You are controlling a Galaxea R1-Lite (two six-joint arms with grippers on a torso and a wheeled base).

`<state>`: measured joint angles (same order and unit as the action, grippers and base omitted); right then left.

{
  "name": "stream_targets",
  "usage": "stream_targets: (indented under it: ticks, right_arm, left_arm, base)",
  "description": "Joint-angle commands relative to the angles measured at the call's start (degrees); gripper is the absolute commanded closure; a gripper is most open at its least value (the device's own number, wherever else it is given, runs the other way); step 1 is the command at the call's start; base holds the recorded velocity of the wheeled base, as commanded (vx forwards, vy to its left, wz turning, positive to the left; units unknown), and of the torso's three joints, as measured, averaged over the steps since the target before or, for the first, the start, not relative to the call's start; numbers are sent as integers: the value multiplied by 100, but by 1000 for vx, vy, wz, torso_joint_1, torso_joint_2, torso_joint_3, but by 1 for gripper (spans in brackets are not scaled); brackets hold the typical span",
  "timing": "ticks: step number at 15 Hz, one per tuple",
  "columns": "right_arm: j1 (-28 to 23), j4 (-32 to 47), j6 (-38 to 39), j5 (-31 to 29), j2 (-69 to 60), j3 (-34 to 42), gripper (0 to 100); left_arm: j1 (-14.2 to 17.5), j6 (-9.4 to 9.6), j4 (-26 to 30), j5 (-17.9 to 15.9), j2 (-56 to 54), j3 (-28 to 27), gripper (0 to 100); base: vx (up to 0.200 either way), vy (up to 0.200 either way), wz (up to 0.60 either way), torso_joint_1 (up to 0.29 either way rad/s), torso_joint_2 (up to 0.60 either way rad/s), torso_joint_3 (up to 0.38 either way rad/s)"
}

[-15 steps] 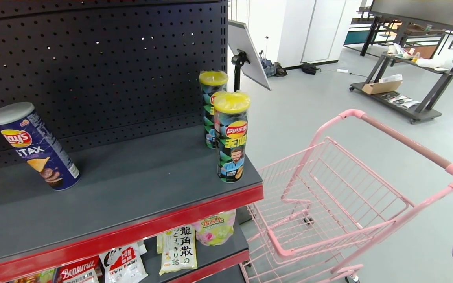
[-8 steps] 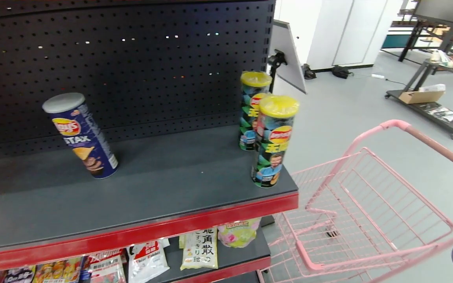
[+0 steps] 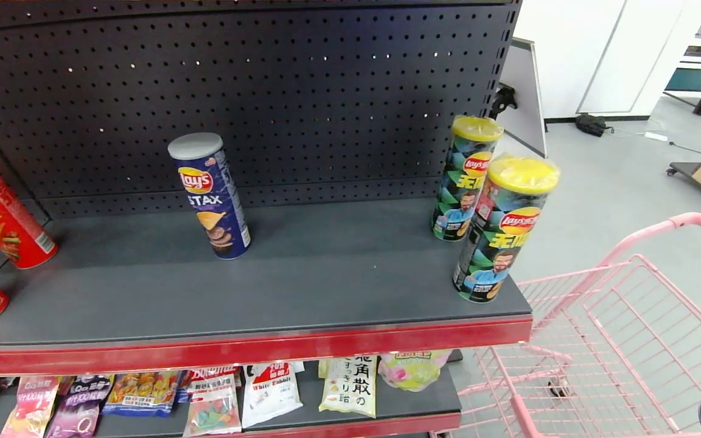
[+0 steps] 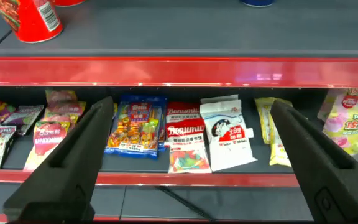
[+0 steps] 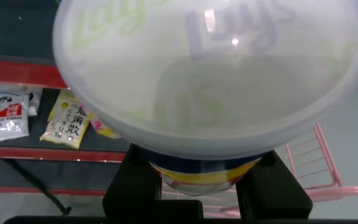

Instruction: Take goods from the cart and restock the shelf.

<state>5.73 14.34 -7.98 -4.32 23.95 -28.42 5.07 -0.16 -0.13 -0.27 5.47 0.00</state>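
One can matters here: the held can (image 5: 210, 81), clamped round its body by the right jaws just below its pale lid. The lid faces the wrist camera, and the can's long axis runs across the way the jaws point. I cannot tell whether it is upright.

In the head view it peeks in low at the right, beside the cart (image 3: 694, 220) and well below and right of the shelf (image 3: 338, 286). The free stretch of shelf lies up and to the left of the right jaws, between the blue can (image 3: 209, 194) and the two green cans (image 3: 504, 230). The nearer green can stands at the shelf's front right corner, so it is probably the thing to steer round on the way in.

The left jaws are spread wide and hold nothing, facing the snack bags (image 4: 185, 134) under the shelf. I judge the placement falls to the right arm: lift, swing left, set the can down upright.
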Motion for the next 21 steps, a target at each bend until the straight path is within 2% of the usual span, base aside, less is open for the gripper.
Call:
stream_targets:
  ticks: [1, 5, 9, 13, 17, 21]
  right_arm:
    - [42, 25, 34, 54, -594, 266, 100]
    - [77, 8, -10, 106, -840, 381, 100]
    - [157, 34, 7, 651, -1016, 425, 100]
    - [165, 78, 7, 739, -963, 433, 100]
    - [244, 61, 7, 739, -980, 513, 100]
    - [253, 69, 16, 739, -963, 521, 100]
  left_arm:
    - [3, -2, -4, 0, -2, 0, 0]
    - [3, -2, -4, 0, -2, 0, 0]
    - [3, -2, -4, 0, -2, 0, 0]
    - [3, -2, -4, 0, -2, 0, 0]
    - [3, -2, -4, 0, -2, 0, 0]
    - [3, -2, -4, 0, -2, 0, 0]
  base:
    - [0, 200, 0, -17, -7, 7]
    - [0, 200, 0, 7, 0, -1]
    - [0, 200, 0, -1, 1, 2]
    - [0, 200, 0, 2, 4, 2]
    - [0, 0, 0, 0, 0, 0]
    - [150, 0, 0, -4, 1, 2]
